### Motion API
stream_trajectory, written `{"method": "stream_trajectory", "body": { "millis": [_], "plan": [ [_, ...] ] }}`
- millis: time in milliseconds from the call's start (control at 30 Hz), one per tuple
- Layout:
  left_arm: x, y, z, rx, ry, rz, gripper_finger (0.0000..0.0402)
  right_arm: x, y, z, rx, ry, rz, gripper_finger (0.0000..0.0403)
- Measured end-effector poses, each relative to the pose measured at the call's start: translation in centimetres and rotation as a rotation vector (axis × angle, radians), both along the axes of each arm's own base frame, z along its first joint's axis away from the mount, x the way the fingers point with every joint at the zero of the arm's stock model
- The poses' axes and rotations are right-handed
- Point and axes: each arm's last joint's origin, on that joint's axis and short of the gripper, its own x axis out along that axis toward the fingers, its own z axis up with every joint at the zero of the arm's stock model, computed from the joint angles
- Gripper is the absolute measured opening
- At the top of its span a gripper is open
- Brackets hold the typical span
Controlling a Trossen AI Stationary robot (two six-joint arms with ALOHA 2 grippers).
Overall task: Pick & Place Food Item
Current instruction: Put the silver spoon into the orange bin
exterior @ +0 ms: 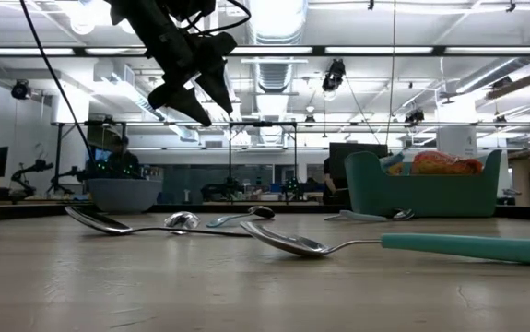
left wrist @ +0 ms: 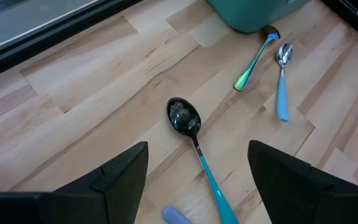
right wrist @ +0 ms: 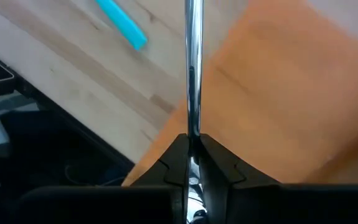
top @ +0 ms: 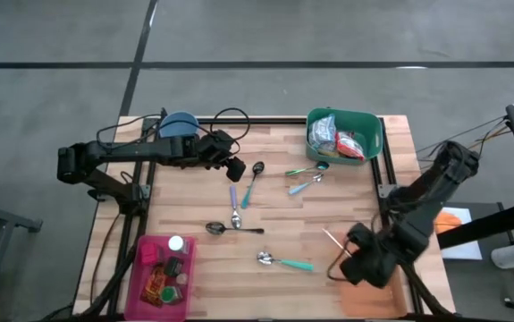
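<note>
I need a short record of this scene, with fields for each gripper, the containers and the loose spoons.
left gripper: open, raised above the black spoon with teal handle
right gripper: shut on a thin metal rod, at the near right table edge
green bin: far right, holds food packets
pink bin: near left, holds small items
blue bowl: far left
spoons: several, scattered mid-table

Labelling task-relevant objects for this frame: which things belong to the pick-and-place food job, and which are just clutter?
Job, likely: food packets, green bin, pink bin, open left gripper, right gripper shut on a metal handle.
Clutter: loose spoons, blue bowl.
</note>
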Motion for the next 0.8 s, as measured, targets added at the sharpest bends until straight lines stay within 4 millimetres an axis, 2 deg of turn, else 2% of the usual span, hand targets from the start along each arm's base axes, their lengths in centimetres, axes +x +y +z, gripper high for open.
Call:
{"method": "stream_trajectory", "body": {
  "millis": [167,333,467,800],
  "plan": [
    [0.0,0.0,0.0,0.0,0.0,0.0,0.0279,-2.6,2.3,-0.3,0.003,-0.015,-0.085,0.002],
    [0.0,0.0,0.0,0.0,0.0,0.0,0.0279,-4.3,4.5,-1.8,-0.016,0.025,-0.141,0.002],
    [0.0,0.0,0.0,0.0,0.0,0.0,0.0279,-4.7,5.8,-3.5,-0.071,0.056,-0.151,0.002],
    [0.0,0.0,0.0,0.0,0.0,0.0,0.0279,-3.9,7.7,-7.8,-0.188,0.17,-0.178,0.002]
  ]
}}
